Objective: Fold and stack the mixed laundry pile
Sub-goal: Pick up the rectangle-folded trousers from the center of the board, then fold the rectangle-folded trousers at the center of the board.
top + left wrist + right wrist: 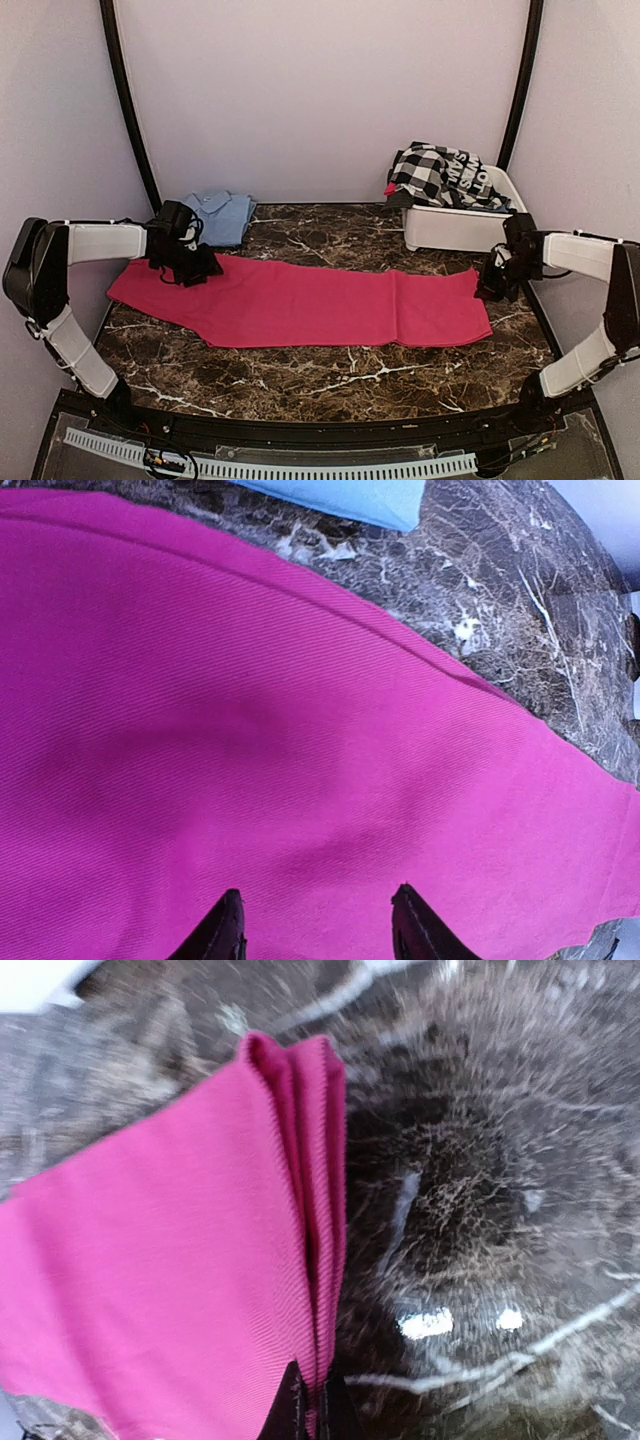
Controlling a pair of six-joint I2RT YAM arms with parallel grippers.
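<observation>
A long magenta-pink cloth (300,305) lies flat across the marble table (330,375), from left to right. My left gripper (192,268) hovers over its far left end, jaws open with only pink fabric (300,730) below the dark fingertips (225,930). At the cloth's far right corner my right gripper (493,287) is shut on the doubled edge of the pink cloth (318,1260), pinched between its fingertips (290,1410). A folded light-blue piece (222,215) sits at the back left. A black-and-white checked garment (440,175) lies heaped in the tub.
A white plastic tub (460,228) stands at the back right, close behind the right gripper. A corner of the light-blue piece (340,498) shows beyond the pink cloth in the left wrist view. Black frame posts rise at both back corners.
</observation>
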